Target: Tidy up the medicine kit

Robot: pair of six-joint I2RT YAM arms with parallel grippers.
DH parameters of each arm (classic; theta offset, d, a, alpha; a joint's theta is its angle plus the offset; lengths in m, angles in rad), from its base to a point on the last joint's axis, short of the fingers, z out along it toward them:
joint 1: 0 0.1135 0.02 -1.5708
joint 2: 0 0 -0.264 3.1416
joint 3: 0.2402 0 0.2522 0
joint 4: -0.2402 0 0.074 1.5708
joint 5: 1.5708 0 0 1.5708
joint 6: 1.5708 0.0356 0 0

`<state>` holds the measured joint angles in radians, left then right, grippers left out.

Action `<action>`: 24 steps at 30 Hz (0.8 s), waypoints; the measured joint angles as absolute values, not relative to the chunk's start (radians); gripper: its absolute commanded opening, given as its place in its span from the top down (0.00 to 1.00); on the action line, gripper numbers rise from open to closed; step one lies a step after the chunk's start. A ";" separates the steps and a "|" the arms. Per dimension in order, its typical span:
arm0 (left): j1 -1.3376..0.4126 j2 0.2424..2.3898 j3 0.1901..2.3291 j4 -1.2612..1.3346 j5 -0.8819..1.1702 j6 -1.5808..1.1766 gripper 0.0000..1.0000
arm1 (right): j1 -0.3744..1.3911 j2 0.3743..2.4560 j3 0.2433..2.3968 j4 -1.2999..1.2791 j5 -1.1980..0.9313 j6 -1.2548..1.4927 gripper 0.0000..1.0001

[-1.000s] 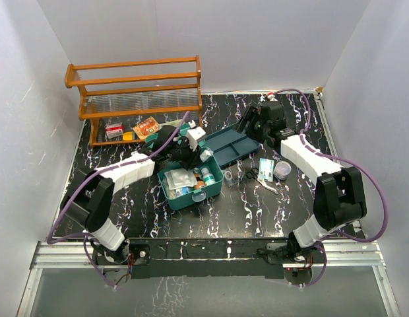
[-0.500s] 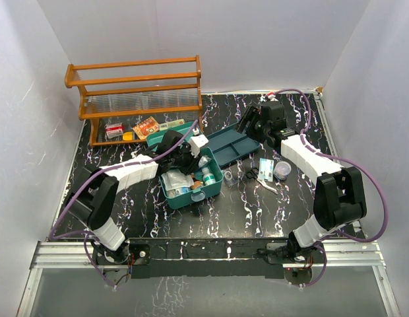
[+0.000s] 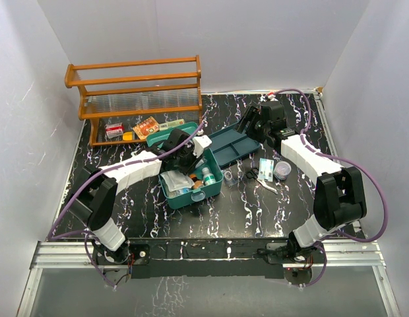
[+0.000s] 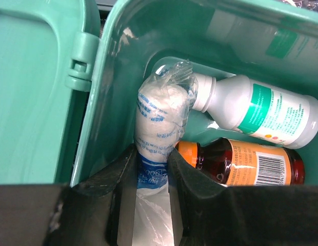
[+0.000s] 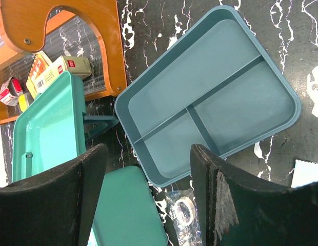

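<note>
Here's a robot lab test cell: plain white walls (image 3: 257,39) box in a black marbled worktop (image 3: 244,212), an aluminium rail (image 3: 211,265) lines its near edge, two robot arms (image 3: 303,155) bolted there, purple cables (image 3: 384,201) trailing.

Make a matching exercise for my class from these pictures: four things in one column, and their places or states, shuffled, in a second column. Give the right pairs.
Things
1. wrapped gauze roll
2. brown bottle
3. blue-teal tray
4. wooden rack

Places or states
A. empty, near the open right pincer
B. stands at the back left of the table
C. gripped by the left pincer
D. lies in the medicine kit beside a white bottle

Pairs: 1-C, 2-D, 3-A, 4-B
</note>
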<state>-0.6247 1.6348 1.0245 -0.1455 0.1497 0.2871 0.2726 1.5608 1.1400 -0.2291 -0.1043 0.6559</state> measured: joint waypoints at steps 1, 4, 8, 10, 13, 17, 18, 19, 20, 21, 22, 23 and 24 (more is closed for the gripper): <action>-0.625 1.636 1.029 -0.151 0.144 0.287 0.83 | 0.273 1.561 1.140 -0.229 -0.104 0.656 0.37; -0.630 1.648 1.050 -0.169 0.135 0.285 0.73 | 0.273 1.561 1.140 -0.229 -0.105 0.656 0.37; -0.635 1.653 1.063 -0.187 0.137 0.281 0.61 | 0.273 1.561 1.140 -0.229 -0.108 0.656 0.37; -0.638 1.654 1.068 -0.192 0.145 0.276 0.59 | 0.273 1.561 1.140 -0.229 -0.109 0.656 0.37; -0.639 1.654 1.072 -0.191 0.160 0.268 0.59 | 0.273 1.561 1.140 -0.229 -0.111 0.656 0.37; -0.639 1.654 1.072 -0.188 0.170 0.261 0.58 | 0.273 1.561 1.140 -0.229 -0.112 0.657 0.37; -0.639 1.654 1.072 -0.188 0.171 0.260 0.59 | 0.273 1.561 1.140 -0.229 -0.112 0.656 0.37; -0.639 1.654 1.072 -0.188 0.172 0.260 0.62 | 0.273 1.561 1.140 -0.229 -0.112 0.656 0.37; -0.639 1.654 1.072 -0.187 0.172 0.258 0.65 | 0.273 1.561 1.140 -0.229 -0.112 0.656 0.37; -0.639 1.654 1.072 -0.187 0.172 0.257 0.67 | 0.273 1.561 1.140 -0.229 -0.112 0.656 0.37; -0.639 1.654 1.072 -0.186 0.171 0.256 0.70 | 0.273 1.561 1.140 -0.229 -0.112 0.657 0.37; -0.638 1.654 1.072 -0.184 0.169 0.254 0.72 | 0.273 1.561 1.140 -0.229 -0.112 0.656 0.37; -0.638 1.654 1.072 -0.181 0.168 0.253 0.75 | 0.273 1.561 1.139 -0.229 -0.112 0.657 0.37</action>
